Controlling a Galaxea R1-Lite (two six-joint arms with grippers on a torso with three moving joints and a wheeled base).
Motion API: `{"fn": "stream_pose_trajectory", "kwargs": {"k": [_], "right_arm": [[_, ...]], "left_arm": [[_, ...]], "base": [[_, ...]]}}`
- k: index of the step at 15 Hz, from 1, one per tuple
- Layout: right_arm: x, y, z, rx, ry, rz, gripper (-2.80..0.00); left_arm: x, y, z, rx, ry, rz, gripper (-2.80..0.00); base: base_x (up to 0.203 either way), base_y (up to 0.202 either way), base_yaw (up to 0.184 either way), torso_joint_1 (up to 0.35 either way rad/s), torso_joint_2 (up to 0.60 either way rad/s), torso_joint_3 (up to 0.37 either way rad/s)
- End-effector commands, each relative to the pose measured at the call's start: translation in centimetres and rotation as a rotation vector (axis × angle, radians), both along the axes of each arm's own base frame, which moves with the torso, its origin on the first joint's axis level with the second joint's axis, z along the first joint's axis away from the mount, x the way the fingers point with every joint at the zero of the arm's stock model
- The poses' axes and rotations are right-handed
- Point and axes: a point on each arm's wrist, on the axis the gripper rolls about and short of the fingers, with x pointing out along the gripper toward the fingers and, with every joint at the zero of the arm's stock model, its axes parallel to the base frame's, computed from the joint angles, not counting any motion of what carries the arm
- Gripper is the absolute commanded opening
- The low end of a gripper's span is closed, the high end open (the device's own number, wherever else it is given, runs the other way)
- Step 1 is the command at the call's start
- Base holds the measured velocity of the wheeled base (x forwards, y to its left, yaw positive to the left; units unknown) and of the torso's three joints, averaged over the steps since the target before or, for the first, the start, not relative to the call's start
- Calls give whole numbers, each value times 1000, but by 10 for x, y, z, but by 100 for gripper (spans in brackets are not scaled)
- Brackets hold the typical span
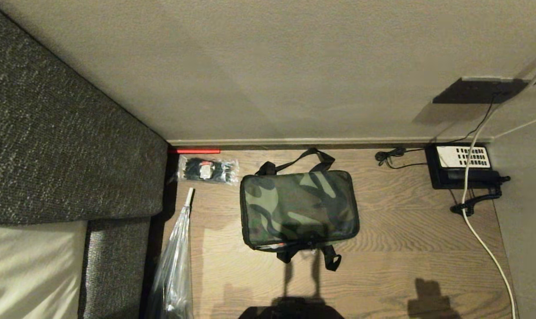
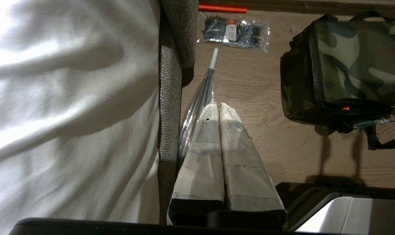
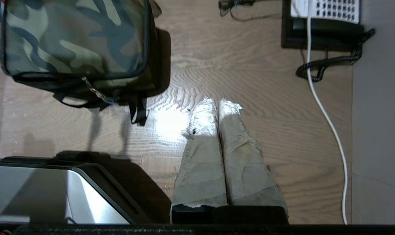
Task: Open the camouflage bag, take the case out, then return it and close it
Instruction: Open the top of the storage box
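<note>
Camouflage bag [image 1: 299, 210] lies flat on the wooden floor [image 1: 405, 248], lid up and zipped shut, its long axis running left to right along the wall, which stands just beyond its far side. One black strap loops out from the far long edge toward the baseboard, and more straps and the zip pull hang off the near long edge, toward the robot. A thin sliver of red shows at the near left corner of the seam.

Neither arm shows in the head view. The left gripper [image 2: 219, 106] hangs above the floor with its taped fingers [image 2: 204, 153] pressed together, holding nothing; the bag sits ahead of it and off to its right, apart from it. A folded clear umbrella [image 2: 197, 104] lies just to its left against the edge of the grey sofa [image 2: 168, 98], and a small clear packet of black items [image 2: 233, 32] rests farther ahead, near an orange rod [image 2: 222, 8] at the baseboard.

The right gripper [image 3: 218, 104] also hangs over bare floor with its fingers pressed together and empty. The bag lies ahead and to its left, well clear of the fingertips. A black telephone [image 3: 321, 23] with a white keypad sits ahead to its right, and a white cable [image 3: 328, 120] runs along the floor on that side.
</note>
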Motion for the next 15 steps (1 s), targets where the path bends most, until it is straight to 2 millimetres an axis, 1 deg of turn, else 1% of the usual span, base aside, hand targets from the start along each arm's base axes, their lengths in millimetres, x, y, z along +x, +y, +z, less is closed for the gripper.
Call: {"fn": "stream_pose_trajectory", "kwargs": {"k": [1, 6, 15], "right_arm": [[0, 0, 0, -2, -2, 1, -280], [0, 0, 0, -1, -2, 1, -280], [0, 0, 0, -2, -4, 2, -280]], "left_arm": [[0, 0, 0, 0, 0, 1, -280], [0, 0, -1, 0, 1, 1, -280], [0, 0, 0, 0, 0, 1, -280]], "base": [[0, 0, 0, 6, 2, -197], [0, 0, 0, 3, 5, -174], [0, 0, 0, 0, 0, -9]]}}
